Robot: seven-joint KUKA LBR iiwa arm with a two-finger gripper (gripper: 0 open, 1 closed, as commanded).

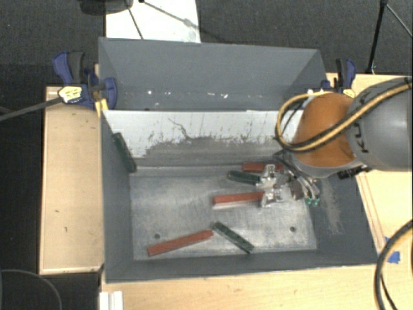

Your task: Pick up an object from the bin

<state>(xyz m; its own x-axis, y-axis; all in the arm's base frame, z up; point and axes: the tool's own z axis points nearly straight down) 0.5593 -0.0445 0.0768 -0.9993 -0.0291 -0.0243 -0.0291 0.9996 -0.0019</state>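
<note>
Red-brown flat stick [233, 200] lies on the floor of the grey metal bin [171, 205] just left of the claw [274, 192], which hangs low at the stick's near end, seemingly because that end is free to grab; released or clenched, I cannot tell

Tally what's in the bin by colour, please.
Red-brown sticks: 3
Dark green sticks: 3
Total: 6
</note>
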